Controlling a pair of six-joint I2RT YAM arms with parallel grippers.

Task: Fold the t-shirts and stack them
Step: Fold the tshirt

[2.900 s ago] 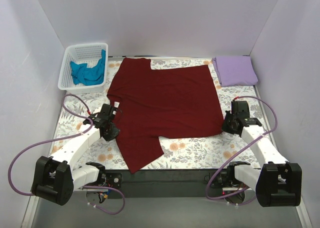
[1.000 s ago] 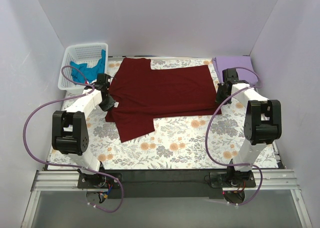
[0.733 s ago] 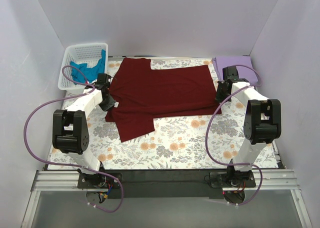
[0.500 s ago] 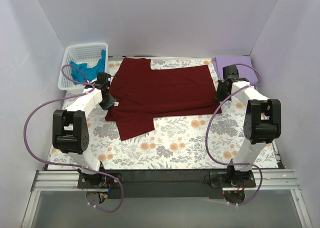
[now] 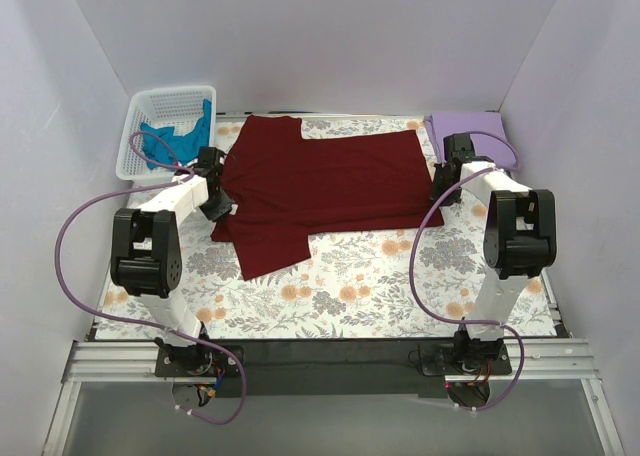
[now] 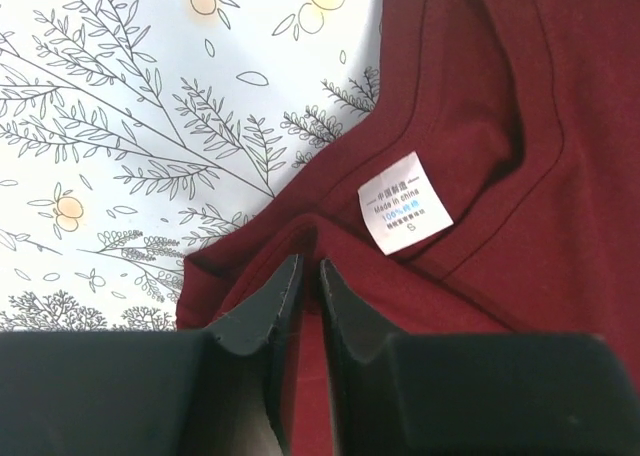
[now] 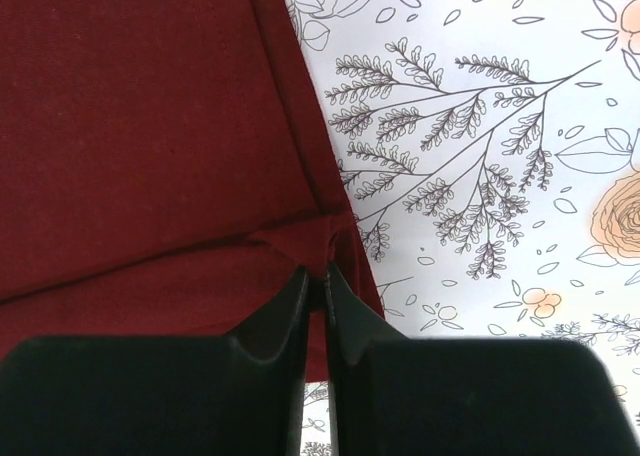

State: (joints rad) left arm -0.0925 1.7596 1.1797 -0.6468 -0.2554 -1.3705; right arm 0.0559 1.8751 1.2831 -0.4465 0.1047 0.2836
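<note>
The dark maroon t-shirt (image 5: 320, 181) lies across the far half of the floral cloth, its near half folded back, one sleeve (image 5: 270, 251) sticking out toward me at the left. My left gripper (image 5: 222, 204) is shut on the maroon fabric at the shirt's left edge, close to its white label (image 6: 405, 201); it also shows in the left wrist view (image 6: 308, 276). My right gripper (image 5: 441, 189) is shut on a pinched fold at the shirt's right edge, as the right wrist view (image 7: 320, 276) shows. The folded lavender t-shirt (image 5: 480, 126) lies far right. The teal t-shirt (image 5: 175, 141) lies crumpled in the basket.
The white lattice basket (image 5: 150, 116) stands at the far left corner. The floral cloth (image 5: 380, 286) covers the table. Pale walls close in the left, far and right sides. Purple cables loop from both arms over the table's sides.
Both grippers have carried the shirt's near edge from the front of the table to the far half, folding it over. In the last second both arms crept slightly further back.
</note>
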